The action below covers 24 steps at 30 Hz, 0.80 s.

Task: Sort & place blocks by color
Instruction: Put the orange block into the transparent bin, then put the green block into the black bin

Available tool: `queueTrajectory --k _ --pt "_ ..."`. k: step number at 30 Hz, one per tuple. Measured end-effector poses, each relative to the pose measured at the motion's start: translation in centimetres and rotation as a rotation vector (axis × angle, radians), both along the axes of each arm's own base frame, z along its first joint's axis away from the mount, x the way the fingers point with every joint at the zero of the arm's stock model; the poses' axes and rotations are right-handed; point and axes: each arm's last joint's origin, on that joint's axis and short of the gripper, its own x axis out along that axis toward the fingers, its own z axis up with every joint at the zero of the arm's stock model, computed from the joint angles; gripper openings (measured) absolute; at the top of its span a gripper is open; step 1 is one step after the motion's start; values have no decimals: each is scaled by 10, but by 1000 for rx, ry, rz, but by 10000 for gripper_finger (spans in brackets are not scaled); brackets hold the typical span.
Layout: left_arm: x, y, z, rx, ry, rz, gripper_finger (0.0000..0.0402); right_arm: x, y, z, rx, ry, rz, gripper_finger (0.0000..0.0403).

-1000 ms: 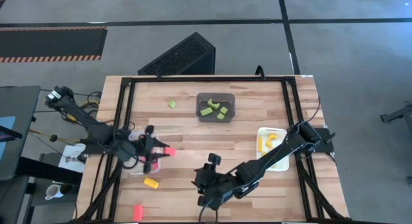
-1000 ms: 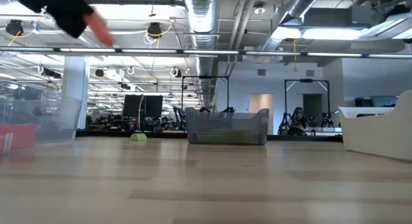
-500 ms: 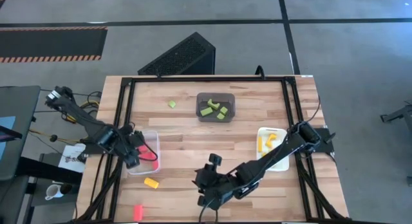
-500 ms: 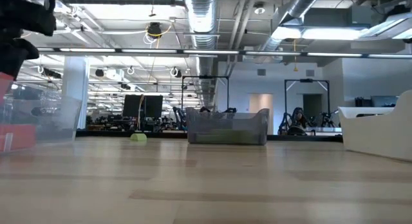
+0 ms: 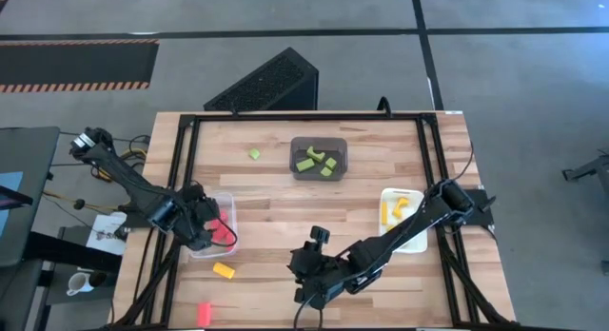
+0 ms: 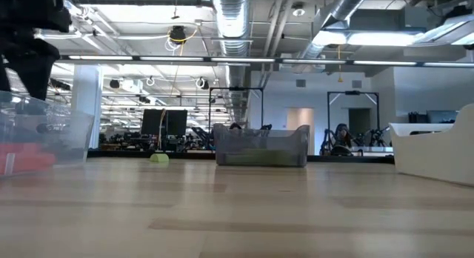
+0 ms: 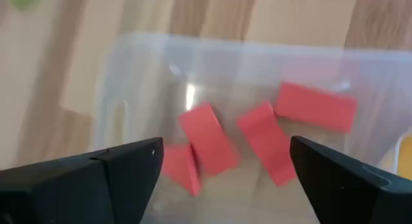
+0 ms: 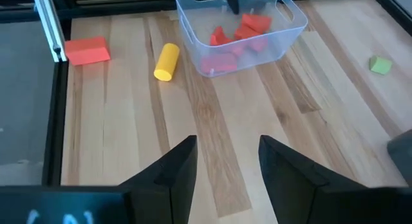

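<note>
Counter [image 5: 285, 193]: wooden, black frame round the edge. Three bins on it, well apart: clear bin [image 5: 213, 226] at the left side, dark grey bin [image 5: 319, 158] toward the far middle, white bin [image 5: 402, 220] at the right.

Left arm reaches in from the far-left corner, bent at the elbow, wrist tipped down over the clear bin. Left gripper [image 7: 222, 169] points into that bin, fingers [image 7: 122, 169] spread wide, nothing between them, touching nothing visible. Below it lie approx. four red blocks [image 7: 257, 137] on the bin floor, some overlapping.

Right arm stretches low from the right edge across to the near middle. Right gripper [image 8: 225, 166] hovers over bare counter, fingers [image 8: 177, 169] apart w/ a moderate gap, empty.

Vs. 1 s ago: left gripper was out past the bin's right side holding a red block; now it is back over the bin, block gone from its fingers, red pieces in the bin. Right arm unchanged.

Loose blocks: a red block [image 5: 204, 314] at the near-left edge, a yellow block [image 5: 224, 270] just near of the clear bin, a green block [image 5: 254, 154] left of the grey bin. Green blocks [image 5: 322, 163] in the grey bin, yellow blocks [image 5: 394, 209] in the white one.
</note>
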Motion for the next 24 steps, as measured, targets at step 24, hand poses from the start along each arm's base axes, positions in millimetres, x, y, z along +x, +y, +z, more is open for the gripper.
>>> queueTrajectory --k 24 --pt "10 6 24 117 -945 -76 180 51 -140 -3 23 96 -149 185"
